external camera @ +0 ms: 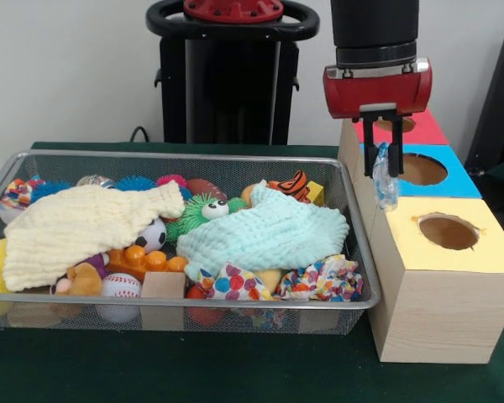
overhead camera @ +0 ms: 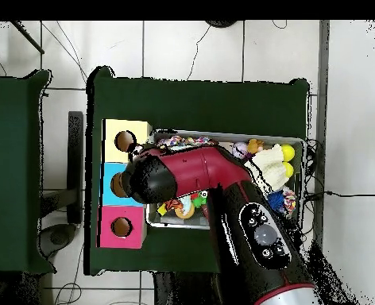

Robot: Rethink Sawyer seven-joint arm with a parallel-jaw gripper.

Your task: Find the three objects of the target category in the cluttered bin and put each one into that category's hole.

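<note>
We see our red-and-black hand (external camera: 381, 159) closed on a small, clear, crinkly plastic item (external camera: 385, 180) dangling just beside the blue-topped hole (external camera: 422, 169) of the wooden sorting box (external camera: 437, 285), and we judge it light, limp and slippery, best pinched by its top edge.

Counter: dark green cloth-covered counter (external camera: 235, 369)
On it: silver wire-mesh bin (external camera: 353, 210); beside it, pale wooden box with three holes (external camera: 437, 311)
</note>
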